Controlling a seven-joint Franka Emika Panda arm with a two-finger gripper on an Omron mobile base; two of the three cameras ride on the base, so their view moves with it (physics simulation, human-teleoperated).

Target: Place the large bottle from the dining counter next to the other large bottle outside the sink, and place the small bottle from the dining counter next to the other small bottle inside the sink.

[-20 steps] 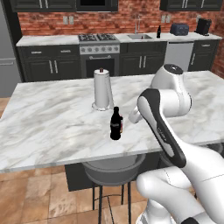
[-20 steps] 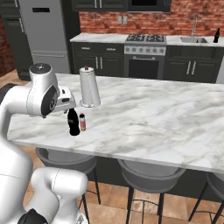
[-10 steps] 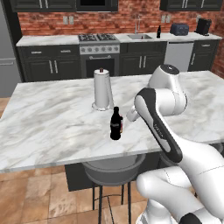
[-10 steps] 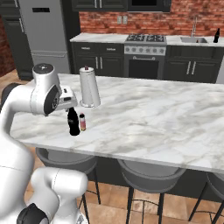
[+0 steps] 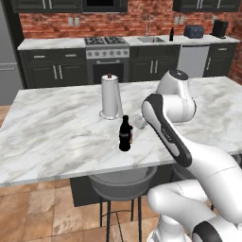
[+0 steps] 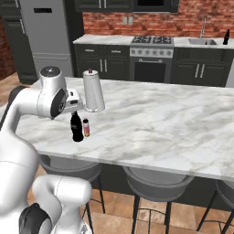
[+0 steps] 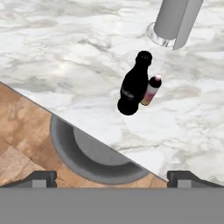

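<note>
Large bottle: dark cola-shaped bottle (image 5: 125,134) standing upright near the front edge of the dining counter (image 5: 52,137), not yet lifted.
Small bottle: slim reddish bottle with a pale cap (image 6: 86,127), upright and just beside the large one, on the side away from the arm's base; the pair appear touching or nearly so in the hand view.
Gripper: gripper (image 6: 75,102) poised above and slightly in front of the two bottles, jaws spread wide with nothing between them; the placing suggests an approach from above, probably toward the taller bottle.
Paper towel holder: upright grey roll on a round base (image 5: 111,96), just behind the bottles, close enough to crowd a descent from that side.
Stool: round grey seat (image 7: 94,153) tucked under the counter edge below the bottles.
Surface: white marble with grey veining, level and smooth.
Destination: sink (image 6: 202,41) in the rear counter by the brick wall, a dark bottle (image 6: 226,37) standing beside it; well apart from the dining counter.
Room: dark cabinets, stove (image 5: 107,41), refrigerator (image 6: 45,32), tiled floor.
</note>
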